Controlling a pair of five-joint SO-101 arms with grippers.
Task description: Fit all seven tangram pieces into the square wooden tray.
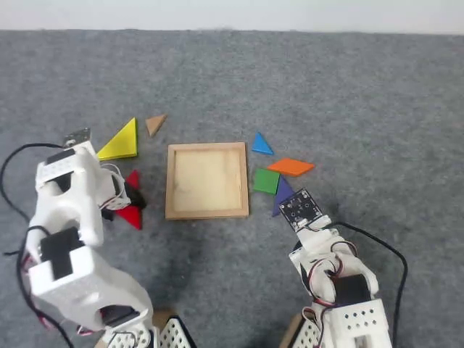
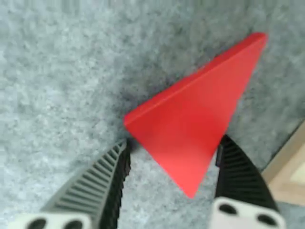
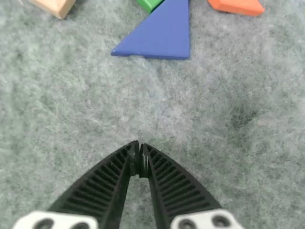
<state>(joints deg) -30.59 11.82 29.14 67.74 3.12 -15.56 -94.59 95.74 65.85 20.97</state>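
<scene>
The square wooden tray (image 1: pixel 206 147) lies empty mid-table. My left gripper (image 2: pixel 174 143) is open around the big red triangle (image 2: pixel 190 119), one finger on either side; from above it sits just left of the tray (image 1: pixel 134 197). The yellow triangle (image 1: pixel 119 141) and a small tan triangle (image 1: pixel 154 125) lie beyond it. Right of the tray are a small blue triangle (image 1: pixel 261 143), an orange parallelogram (image 1: pixel 291 167), a green square (image 1: pixel 266 180) and a purple triangle (image 1: pixel 281 192). My right gripper (image 3: pixel 139 152) is shut on nothing, low over the mat, short of the purple triangle (image 3: pixel 159 36).
Grey felt covers the table. The right arm's wrist (image 1: pixel 301 209) overhangs the purple triangle's near corner. A tray corner (image 2: pixel 290 167) is close beside the left gripper. Open mat lies behind the tray and in front of it.
</scene>
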